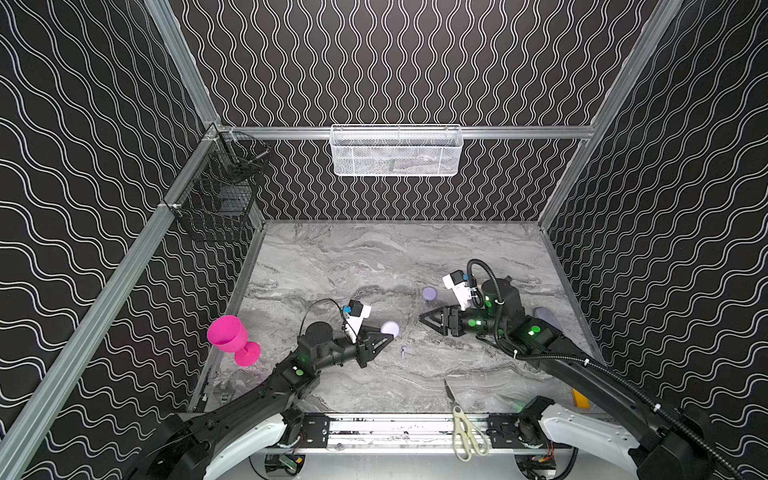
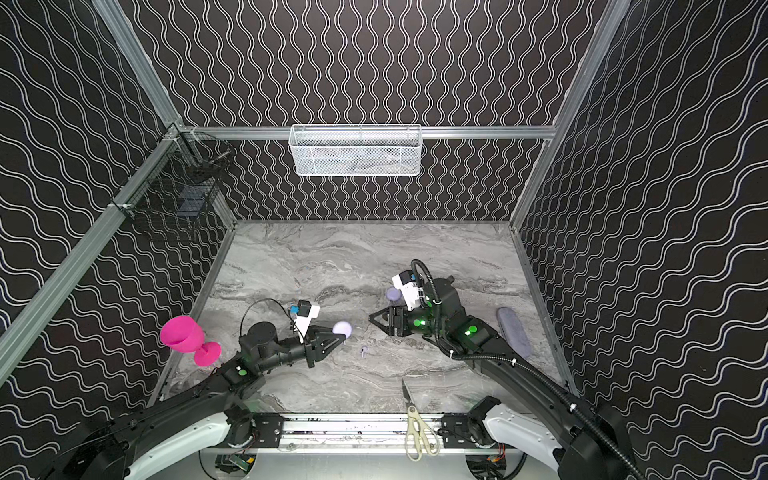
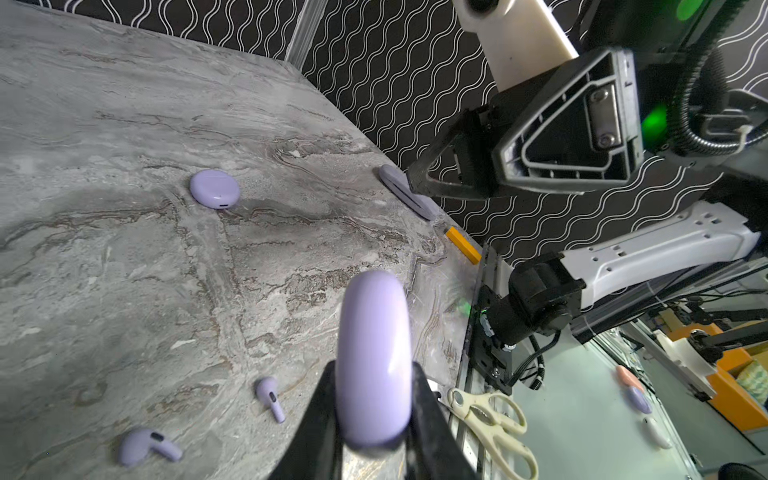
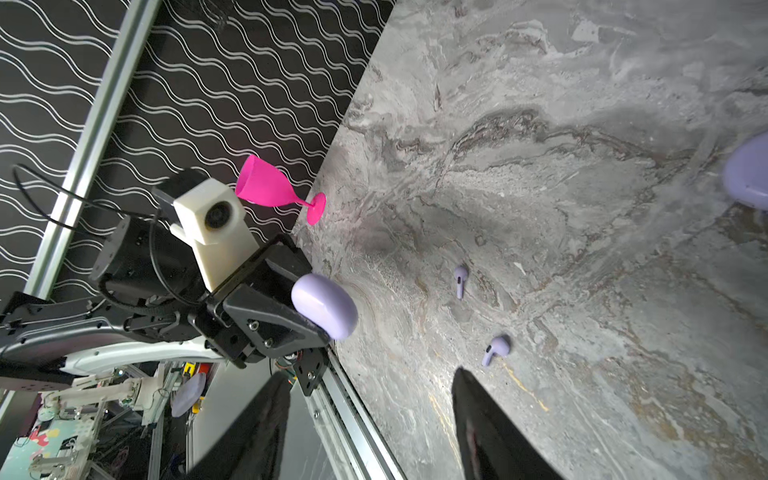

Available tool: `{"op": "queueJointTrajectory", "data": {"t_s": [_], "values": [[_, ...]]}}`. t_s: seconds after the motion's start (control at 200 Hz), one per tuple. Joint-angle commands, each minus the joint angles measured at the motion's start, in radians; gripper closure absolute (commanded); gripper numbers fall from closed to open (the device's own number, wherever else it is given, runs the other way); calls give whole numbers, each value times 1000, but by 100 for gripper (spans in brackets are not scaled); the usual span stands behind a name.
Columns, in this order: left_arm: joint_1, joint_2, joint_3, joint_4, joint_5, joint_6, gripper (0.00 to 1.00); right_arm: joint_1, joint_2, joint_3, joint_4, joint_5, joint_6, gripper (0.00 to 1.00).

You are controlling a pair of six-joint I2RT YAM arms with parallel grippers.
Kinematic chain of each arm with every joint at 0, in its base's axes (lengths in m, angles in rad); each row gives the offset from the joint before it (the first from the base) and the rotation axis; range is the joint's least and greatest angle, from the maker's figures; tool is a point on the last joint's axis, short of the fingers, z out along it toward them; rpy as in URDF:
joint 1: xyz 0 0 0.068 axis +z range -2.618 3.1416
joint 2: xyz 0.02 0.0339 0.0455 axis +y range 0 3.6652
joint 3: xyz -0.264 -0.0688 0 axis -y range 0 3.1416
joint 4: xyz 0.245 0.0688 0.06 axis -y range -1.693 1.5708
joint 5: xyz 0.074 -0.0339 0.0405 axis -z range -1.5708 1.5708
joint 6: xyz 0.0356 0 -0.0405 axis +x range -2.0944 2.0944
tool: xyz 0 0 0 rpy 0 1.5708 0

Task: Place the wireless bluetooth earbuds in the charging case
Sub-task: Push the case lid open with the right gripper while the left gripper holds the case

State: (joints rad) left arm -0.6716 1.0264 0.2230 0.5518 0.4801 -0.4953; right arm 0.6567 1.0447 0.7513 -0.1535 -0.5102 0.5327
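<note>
The left claw (image 1: 383, 338) is squeezing almost fully shut on a round lavender charging case (image 3: 374, 361). It is pinching the two flat faces, so the case is lying roughly level, raised clear of the marble table (image 1: 374, 257). The lid is looking closed, and holding the case this way is probably keeping its rim and seam free for the other arm. The right claw (image 1: 424, 319) is hanging partly open with nothing in it, pointing its tips at the held case from nearby, seemingly to help open it. An earbud (image 3: 270, 399) and a second earbud (image 3: 145, 446) are lying loose on the table near each other, roughly between the claws, where either arm is likely reaching them easily. A second case (image 1: 429, 293) is lying flat and closed just beyond the right claw. A pink goblet (image 1: 228, 334) and scissors (image 1: 465, 428) are sitting well apart at the edges.
</note>
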Motion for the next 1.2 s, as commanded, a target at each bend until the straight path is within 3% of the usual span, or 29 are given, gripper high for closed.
{"op": "queueJointTrajectory", "data": {"t_s": [0.0, 0.42, 1.191], "values": [[-3, 1, 6, 28, -5, 80, 77, 39, 35, 32, -59, 54, -28, 36], [-10, -30, -24, -16, 11, 179, 77, 186, 189, 132, -122, 140, -42, 36], [-13, -44, -26, -50, -1, 215, 80, 225, 317, 218, -159, 209, -62, 36]]}}
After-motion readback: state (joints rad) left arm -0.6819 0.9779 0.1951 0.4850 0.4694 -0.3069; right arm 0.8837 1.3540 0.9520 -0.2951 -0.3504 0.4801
